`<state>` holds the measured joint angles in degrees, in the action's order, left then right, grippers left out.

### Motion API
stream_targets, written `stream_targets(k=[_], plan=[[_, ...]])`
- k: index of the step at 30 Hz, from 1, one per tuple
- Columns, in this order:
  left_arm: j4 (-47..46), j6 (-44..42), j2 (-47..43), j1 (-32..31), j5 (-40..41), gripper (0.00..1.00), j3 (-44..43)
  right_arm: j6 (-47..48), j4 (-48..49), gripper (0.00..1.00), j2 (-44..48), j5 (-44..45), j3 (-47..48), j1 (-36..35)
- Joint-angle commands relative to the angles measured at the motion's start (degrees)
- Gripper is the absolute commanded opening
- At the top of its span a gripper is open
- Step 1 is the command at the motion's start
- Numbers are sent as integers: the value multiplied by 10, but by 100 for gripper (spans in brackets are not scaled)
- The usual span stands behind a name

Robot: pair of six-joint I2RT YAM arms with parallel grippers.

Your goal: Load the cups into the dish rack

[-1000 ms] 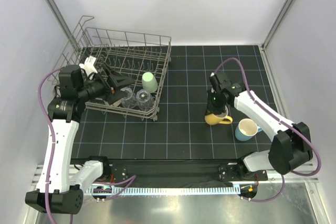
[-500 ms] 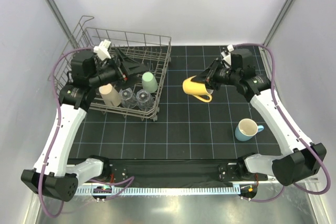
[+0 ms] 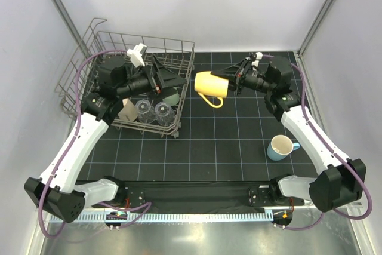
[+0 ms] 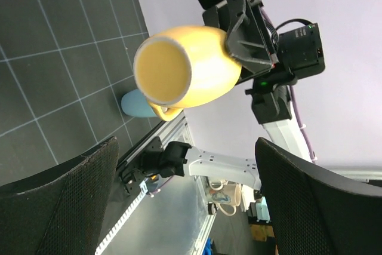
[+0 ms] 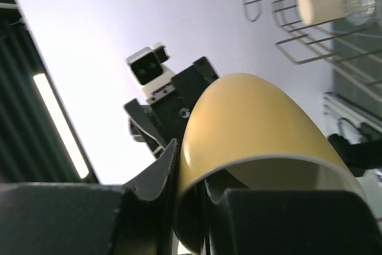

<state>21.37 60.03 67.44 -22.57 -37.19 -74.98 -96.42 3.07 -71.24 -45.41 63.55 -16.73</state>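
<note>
The yellow mug hangs in the air on its side, just right of the dish rack, with its closed base turned left toward the rack and its handle pointing down. The right gripper pinches the mug's wall at its rim, one finger inside the mouth and one outside. In the left wrist view the mug's closed base faces that camera straight on. The left gripper hovers over the right edge of the rack, facing the mug, its fingers spread wide and holding nothing. Inside the rack, along its near side, a tan cup stands at the left, two clear tumblers sit side by side next to it, and a mint-green cup lies just beyond them, partly hidden by the left gripper. A light-blue mug stands upright on the black gridded mat, well apart to the near right.
</note>
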Motion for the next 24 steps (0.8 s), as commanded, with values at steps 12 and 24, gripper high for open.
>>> stream_targets(k=[12,24], plan=[[-106,3,38,-86,26,87,-6,-233,311,4,-16,-14,-10,-21],[-156,-44,72,-130,54,70,-17,-350,437,4,-19,51,-65,-42]])
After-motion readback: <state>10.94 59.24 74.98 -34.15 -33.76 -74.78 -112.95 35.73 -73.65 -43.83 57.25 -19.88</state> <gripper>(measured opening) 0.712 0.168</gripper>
